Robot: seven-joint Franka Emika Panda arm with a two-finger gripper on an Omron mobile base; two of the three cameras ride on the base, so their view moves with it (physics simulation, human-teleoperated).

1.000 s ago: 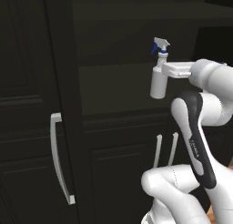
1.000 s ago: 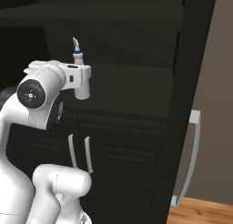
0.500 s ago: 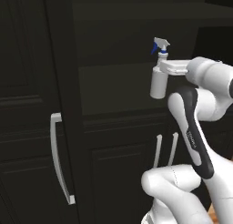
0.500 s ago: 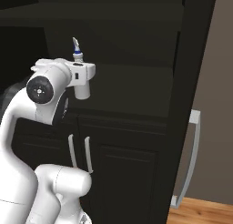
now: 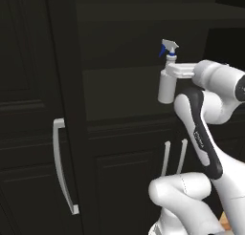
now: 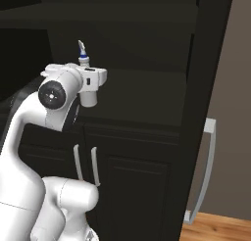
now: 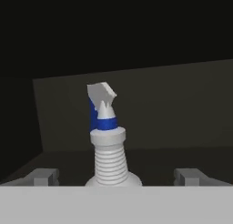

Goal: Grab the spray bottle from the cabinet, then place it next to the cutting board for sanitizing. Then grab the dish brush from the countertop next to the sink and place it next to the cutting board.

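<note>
Centre of the hand view, on the cabinet (image 5: 119,86) shelf – spray bottle (image 7: 105,141), likely light, rigid, slick plastic; best pinched at the ribbed neck – gripper (image 7: 116,176) spread wide either side, nothing held.

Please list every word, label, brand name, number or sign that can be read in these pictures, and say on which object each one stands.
Small pale lettering on the dark band of the robot arm: too small and blurred to read.
Spray bottle: no label or text visible.
Cabinet: no text visible.
</note>
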